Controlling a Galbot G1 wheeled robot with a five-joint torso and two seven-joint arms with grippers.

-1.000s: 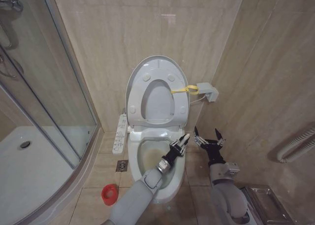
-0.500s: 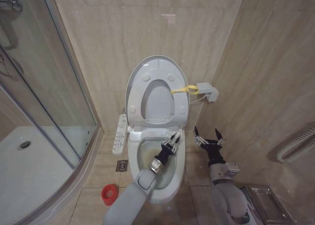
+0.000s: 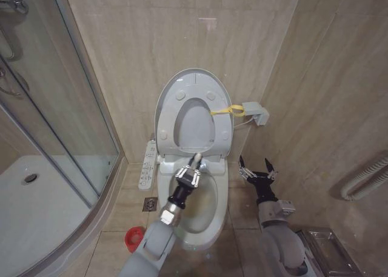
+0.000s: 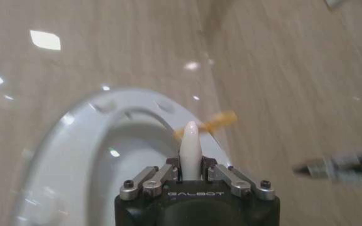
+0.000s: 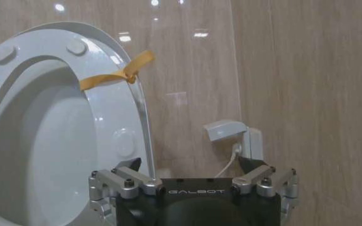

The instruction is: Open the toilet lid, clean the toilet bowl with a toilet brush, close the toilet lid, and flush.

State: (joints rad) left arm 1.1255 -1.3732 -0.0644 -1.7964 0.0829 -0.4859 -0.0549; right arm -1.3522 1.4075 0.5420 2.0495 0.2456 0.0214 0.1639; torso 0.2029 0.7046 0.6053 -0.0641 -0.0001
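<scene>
Since a second ago the left pincer (image 3: 193, 168) has swung from the bowl's right rim across to its rear left, clamped on the white handle of the toilet brush (image 4: 190, 149); bristle head hidden below. Toilet lid (image 3: 195, 82) stands raised against the wall, toilet bowl (image 3: 217, 209) open beneath. Right pincer (image 3: 255, 170) idles spread wide beside the bowl. Judgement: scrub in slow rim-following arcs, handle tip clear of the raised seat.

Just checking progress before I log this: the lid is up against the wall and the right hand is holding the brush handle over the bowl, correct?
Not quite: the left hand grips the brush handle, as the left wrist view shows. The lid is up; the right hand hangs open beside the bowl.
</scene>
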